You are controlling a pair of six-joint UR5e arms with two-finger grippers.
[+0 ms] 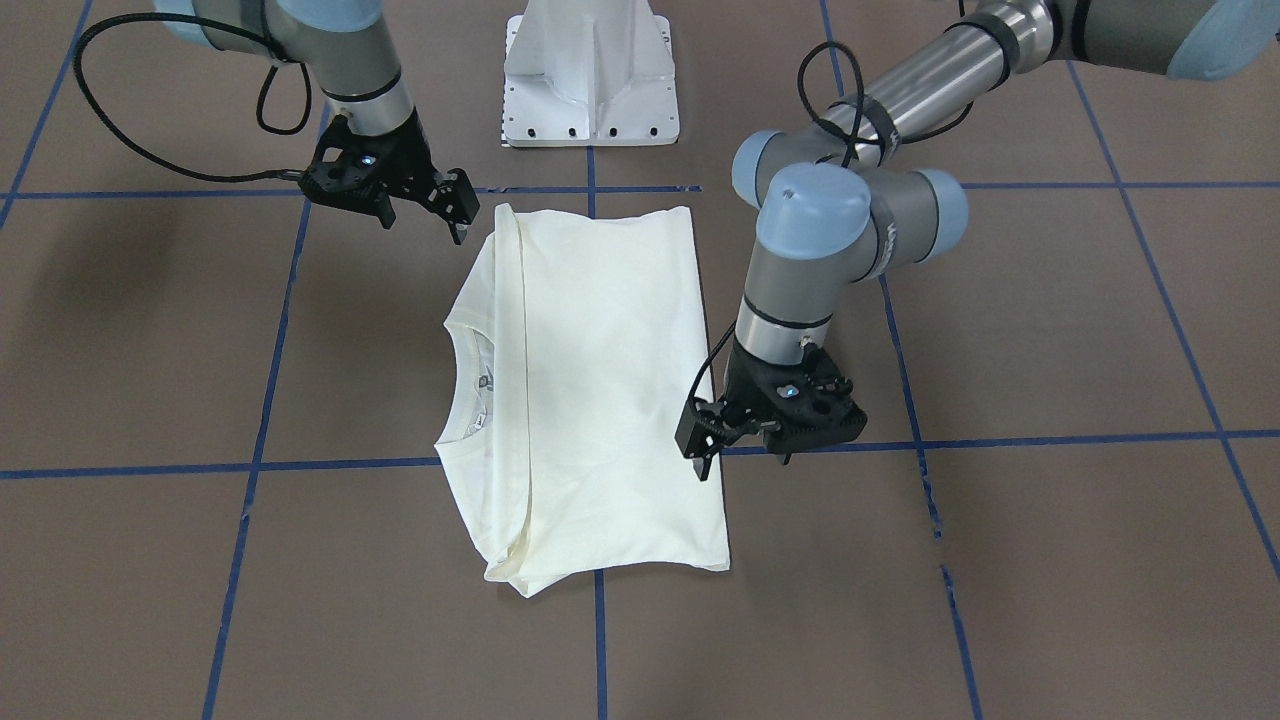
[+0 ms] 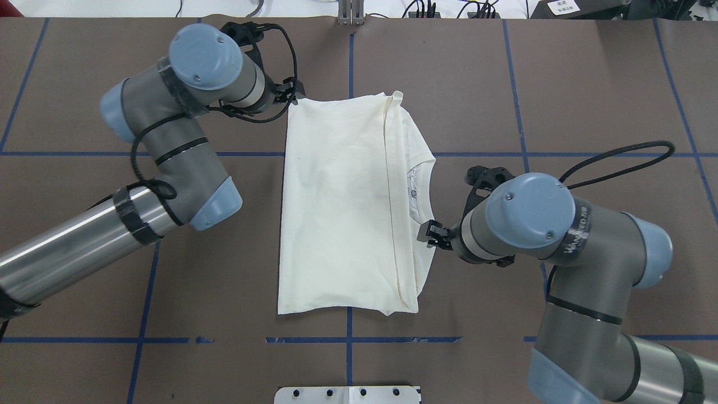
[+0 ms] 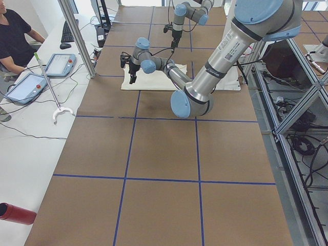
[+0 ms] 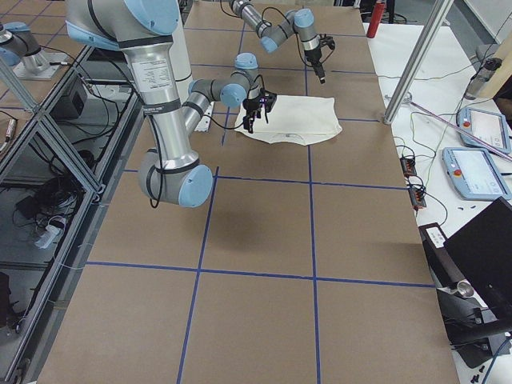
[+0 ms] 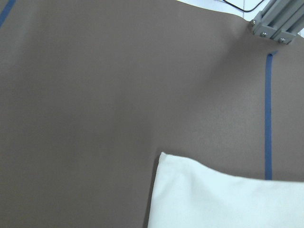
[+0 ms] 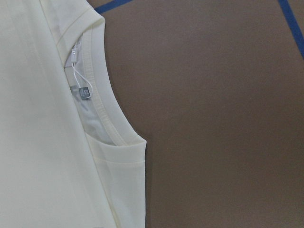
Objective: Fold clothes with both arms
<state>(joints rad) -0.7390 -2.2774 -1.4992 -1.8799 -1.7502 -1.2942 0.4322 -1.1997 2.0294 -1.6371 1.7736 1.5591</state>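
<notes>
Left gripper [image 1: 745, 462]: jaws apart, gripping nothing.
Right gripper [image 1: 422, 225]: jaws apart, gripping nothing.
T-shirt [image 1: 600, 380]: cream, folded, plain side up, between both grippers; collar [image 1: 470, 392] edge nearer the right one, opposite edge just beside the left.
Table [image 1: 1050, 330]: brown, blue tape grid.

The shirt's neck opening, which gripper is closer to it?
Right. The right gripper hovers at the shirt edge beside the neck opening; the left gripper is across the shirt, by its opposite corner.

Our left pincer [image 1: 742, 452] hangs pointing down with jaws apart, gripping nothing; our right pincer [image 1: 423, 225] also points down, jaws spread and empty.
</notes>
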